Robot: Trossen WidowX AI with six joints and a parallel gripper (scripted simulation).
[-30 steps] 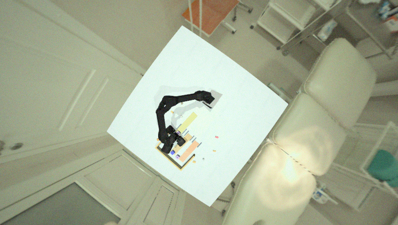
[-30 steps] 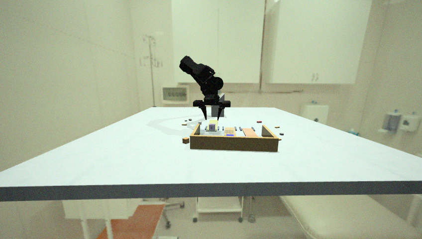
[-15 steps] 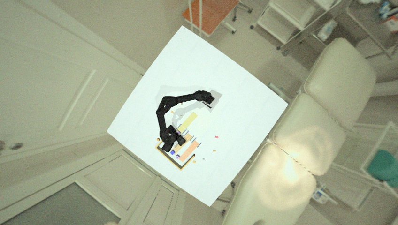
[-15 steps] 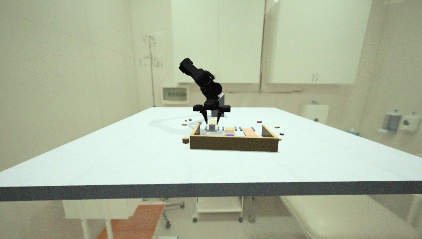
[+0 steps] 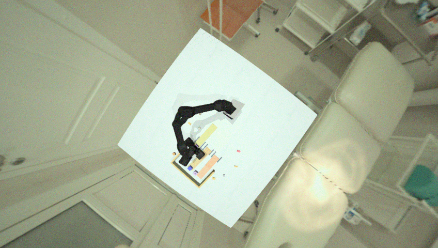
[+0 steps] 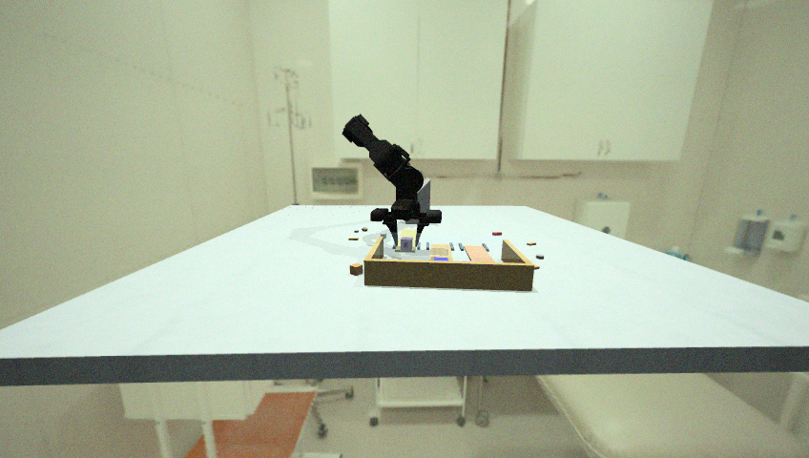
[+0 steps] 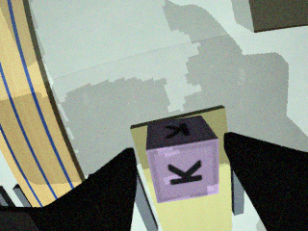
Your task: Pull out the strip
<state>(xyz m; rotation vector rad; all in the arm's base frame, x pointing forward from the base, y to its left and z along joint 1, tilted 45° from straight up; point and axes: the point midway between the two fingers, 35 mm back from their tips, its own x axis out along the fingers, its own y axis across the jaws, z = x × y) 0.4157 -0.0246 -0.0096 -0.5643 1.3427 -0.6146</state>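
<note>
The light purple cube (image 7: 183, 168) (image 6: 406, 243) marked K rests flat on one end of the yellow strip (image 7: 192, 218) (image 5: 206, 135) (image 6: 407, 233). The strip lies between two grey posts and runs out away from the walled frame. My gripper (image 7: 179, 148) (image 6: 406, 241) is open and low, with one finger on each side of the cube. In the wrist view a gap shows between each finger and the cube. In the top view the arm hides most of the cube.
A wooden strip (image 7: 26, 82) (image 6: 440, 250) with blue lines and an orange strip (image 5: 207, 166) (image 6: 479, 253) lie alongside. A blue cube (image 5: 189, 168) and another purple cube (image 5: 196, 172) sit by the low wooden wall (image 6: 448, 276). Grey posts (image 7: 146, 202) (image 7: 237, 192) flank the yellow strip.
</note>
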